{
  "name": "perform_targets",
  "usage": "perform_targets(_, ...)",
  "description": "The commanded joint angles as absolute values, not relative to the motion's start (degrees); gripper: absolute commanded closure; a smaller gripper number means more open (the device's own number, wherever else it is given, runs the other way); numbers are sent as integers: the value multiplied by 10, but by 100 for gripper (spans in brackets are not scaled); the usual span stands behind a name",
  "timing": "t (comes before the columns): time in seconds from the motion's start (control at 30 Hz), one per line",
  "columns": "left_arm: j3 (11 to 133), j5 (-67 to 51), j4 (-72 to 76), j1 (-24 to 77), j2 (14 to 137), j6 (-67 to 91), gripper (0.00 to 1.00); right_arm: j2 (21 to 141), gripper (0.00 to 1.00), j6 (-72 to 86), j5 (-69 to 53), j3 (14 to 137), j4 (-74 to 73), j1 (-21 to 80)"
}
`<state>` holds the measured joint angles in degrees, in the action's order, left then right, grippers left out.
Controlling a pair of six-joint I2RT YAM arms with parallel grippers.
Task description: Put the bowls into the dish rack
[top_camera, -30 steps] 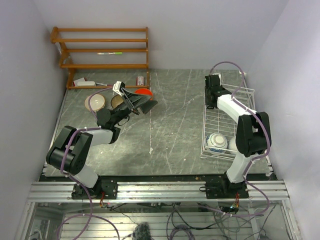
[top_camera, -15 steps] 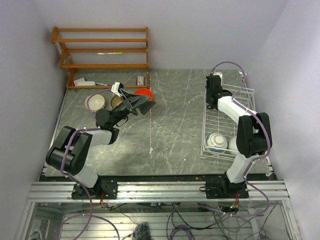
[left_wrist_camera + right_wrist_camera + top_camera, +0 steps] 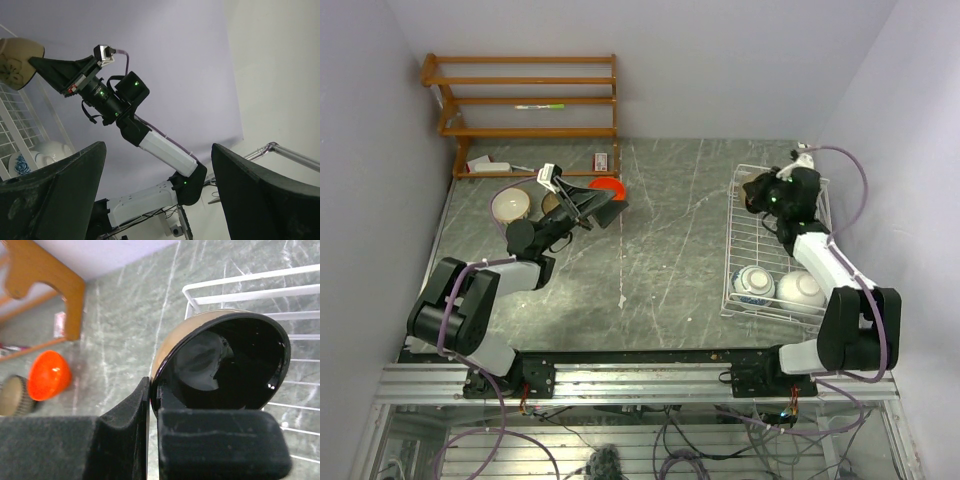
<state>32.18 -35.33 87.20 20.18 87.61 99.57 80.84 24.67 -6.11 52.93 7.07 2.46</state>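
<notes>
Over far end of dish rack (image 3: 757, 235), my right hand (image 3: 153, 400) pinches rim of tan-brown bowl (image 3: 225, 360), one finger inside, one outside. Right wrist view shows glossy black interior; only left wrist view shows flower motif on outer wall. Blue-and-white bowl (image 3: 753, 284) and white bowl (image 3: 802, 290) sit at rack's near end. My left hand (image 3: 603, 208), fingers spread wide, near orange bowl (image 3: 608, 184) on tabletop (image 3: 670, 250); cream bowl (image 3: 510, 205) further left. Small card (image 3: 603, 160) by wooden shelf (image 3: 520, 80): print too small to read.

In the white dish rack (image 3: 732, 240) sit a blue-patterned bowl (image 3: 753, 284) and a white bowl (image 3: 802, 290); above it, a black-lined tan bowl (image 3: 220, 360).
</notes>
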Motion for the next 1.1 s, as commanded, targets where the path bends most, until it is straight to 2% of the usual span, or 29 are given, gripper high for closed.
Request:
perform_targets(0.0,321,-372,991,193,864,997,3,793,100,382,-237,466,262,-56)
perform_targets(0.17,325,-371,991,192,870,997,3,841,100,537,-386,397,464,-147)
perform_targets(0.27,331,-371,991,192,870,998,3,872,100,614,-433,375,575,-167)
perform_targets(0.53,334,-368,991,192,873,996,3,968,100,758,-464,376,783,-177)
perform_targets(0.8,338,-369,991,192,877,998,4,1128,100,875,-450,408,964,-190)
perform_targets(1.07,339,-365,991,192,882,995,4,1180,100,891,-467,404,960,-204)
